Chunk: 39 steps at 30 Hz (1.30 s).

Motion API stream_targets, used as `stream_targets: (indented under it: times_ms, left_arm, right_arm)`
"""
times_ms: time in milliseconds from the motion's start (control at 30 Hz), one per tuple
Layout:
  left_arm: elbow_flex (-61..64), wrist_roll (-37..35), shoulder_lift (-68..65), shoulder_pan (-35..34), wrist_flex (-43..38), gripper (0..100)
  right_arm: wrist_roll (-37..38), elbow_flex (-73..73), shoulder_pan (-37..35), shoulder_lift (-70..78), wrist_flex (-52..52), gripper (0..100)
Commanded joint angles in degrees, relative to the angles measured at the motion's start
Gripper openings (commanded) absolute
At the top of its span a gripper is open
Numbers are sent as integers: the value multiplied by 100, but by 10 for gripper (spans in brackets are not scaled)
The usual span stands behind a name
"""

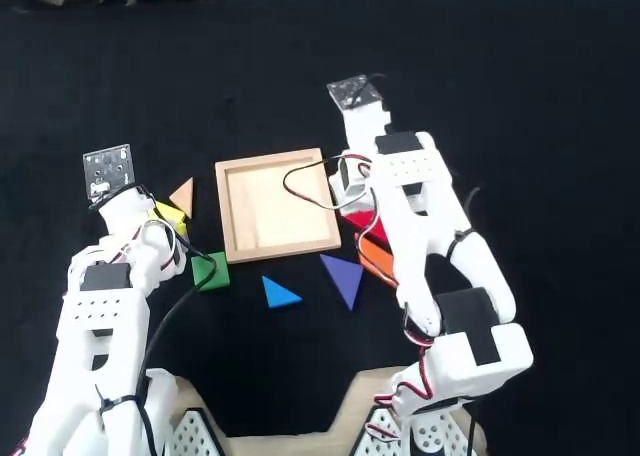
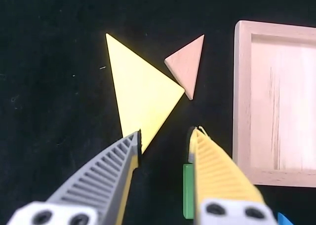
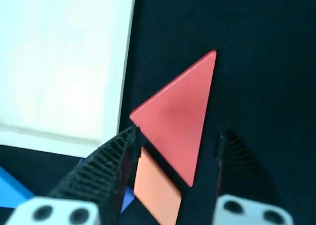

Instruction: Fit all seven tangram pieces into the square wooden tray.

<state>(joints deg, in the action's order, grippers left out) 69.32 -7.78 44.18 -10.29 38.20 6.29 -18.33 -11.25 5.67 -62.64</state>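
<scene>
The square wooden tray [image 1: 285, 248] lies mid-table with nothing in it. My left gripper [image 2: 165, 141] is open, low over the mat, with the tip of the large yellow triangle [image 2: 140, 94] between its fingertips. A small bare-wood triangle [image 2: 187, 64] touches the yellow one, beside the tray's rim [image 2: 242, 96]. My right gripper [image 3: 177, 136] is open and straddles the red triangle [image 3: 177, 119], which lies next to the tray's edge [image 3: 126, 62]. An orange piece [image 3: 155, 190] lies against the red one, under the gripper.
A green piece [image 1: 210, 271], a blue triangle [image 1: 280, 293] and a purple triangle [image 1: 345, 276] lie on the black mat in front of the tray. The right arm [image 1: 420, 216] hangs over the red and orange pieces. Open mat stretches behind the tray.
</scene>
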Motion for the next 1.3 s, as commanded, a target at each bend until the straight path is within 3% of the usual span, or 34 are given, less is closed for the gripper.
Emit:
stream_targets:
  times_ms: [0,200,667,933,1267]
  left_arm:
    - [-31,-35,105,-31,-97,170]
    - [-31,-35,105,-48,-97,173]
    - [-48,-18,53,-40,-97,174]
    - [-48,-18,53,-48,-88,174]
    - [-66,-18,88,-48,-79,174]
  right_arm:
    - [-167,374,-158,-286,-264,276]
    - [-167,374,-510,-286,-404,374]
    - [-527,374,-404,22,-202,375]
    - [-457,998,-387,1086,-246,375]
    - [-193,1015,-404,875,-325,374]
